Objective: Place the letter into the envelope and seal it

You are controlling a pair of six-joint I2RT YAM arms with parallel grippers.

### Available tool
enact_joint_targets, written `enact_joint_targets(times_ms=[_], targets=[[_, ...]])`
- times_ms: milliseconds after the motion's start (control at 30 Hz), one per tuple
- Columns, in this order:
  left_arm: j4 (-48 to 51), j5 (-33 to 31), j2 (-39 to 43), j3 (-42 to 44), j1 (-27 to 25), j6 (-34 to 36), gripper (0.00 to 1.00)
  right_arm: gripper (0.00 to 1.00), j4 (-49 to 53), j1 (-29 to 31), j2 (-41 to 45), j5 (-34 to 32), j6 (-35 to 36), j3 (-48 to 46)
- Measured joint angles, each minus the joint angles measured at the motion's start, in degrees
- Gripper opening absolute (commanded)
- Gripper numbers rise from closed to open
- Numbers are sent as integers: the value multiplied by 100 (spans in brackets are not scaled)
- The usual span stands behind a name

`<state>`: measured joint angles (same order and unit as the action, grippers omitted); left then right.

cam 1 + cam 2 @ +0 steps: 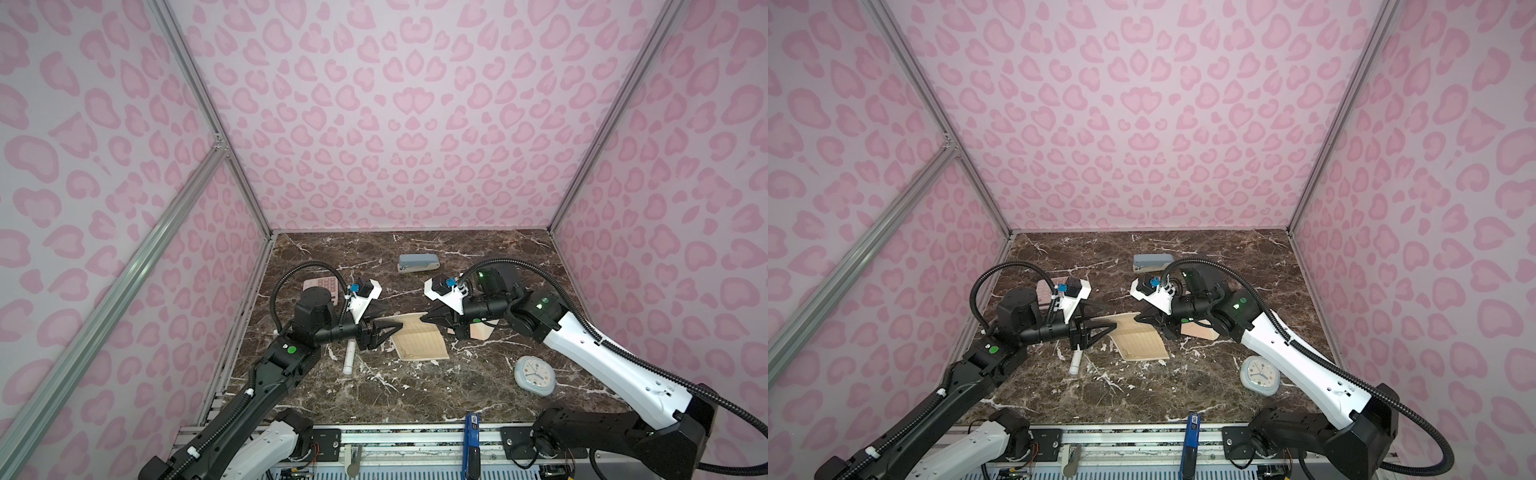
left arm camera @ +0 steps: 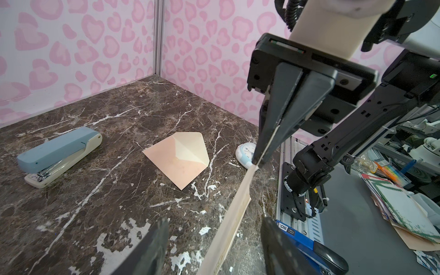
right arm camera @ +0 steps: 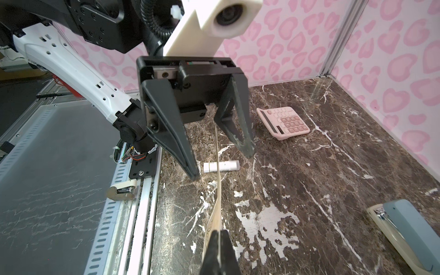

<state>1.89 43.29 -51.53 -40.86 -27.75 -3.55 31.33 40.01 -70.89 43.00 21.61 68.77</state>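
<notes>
The letter hangs tilted over the marble table, its long axis running from one claw to the other; whether its low near edge touches the stone cannot be told. The right claw is pinched together on the sheet's far corner. The left claw faces it from the opposite end with its fingers apart and the paper's edge passing between them, apparently touching neither. That is the relation the next move likely turns on, since the sheet already sits inside the left claw's gap.

The envelope lies flat on the table with its pale flap open, just beyond the letter on the right arm's side. In a top view it is half hidden under that arm's wrist, so the right arm is clearly the nearer one.

Both arms reach inward, forearms low, claws nearly tip to tip. A stapler sits behind them, a clock in front and a glue stick below the left wrist, all well clear of the paper.
</notes>
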Motion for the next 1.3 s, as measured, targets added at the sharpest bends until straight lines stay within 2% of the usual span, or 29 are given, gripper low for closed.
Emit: enact_joint_targets(times_ms=[533,767,833,867,1033,1100,1233,1300], targets=[[258,35,-140,-63,-46,120,37,0,-22,0,-22,-94,0,-50],[271,35,-138,-81,-50,164,20,0,-35,0,-26,-94,0,-70],[273,35,-138,-81,-50,166,6,0,-39,0,-26,-96,0,-87],[273,35,-138,-81,-55,168,4,0,-44,0,-26,-96,0,-94],[280,-31,-35,-83,-85,205,5,1,-205,0,-13,-101,-33,-168],[293,-109,26,-83,-90,212,5,26,-304,0,11,-105,-105,-212],[310,-365,125,-116,-96,221,5,51,-387,-11,101,-334,-162,-275],[350,-592,181,-170,-96,197,4,56,-518,-66,203,-595,-313,-328]])
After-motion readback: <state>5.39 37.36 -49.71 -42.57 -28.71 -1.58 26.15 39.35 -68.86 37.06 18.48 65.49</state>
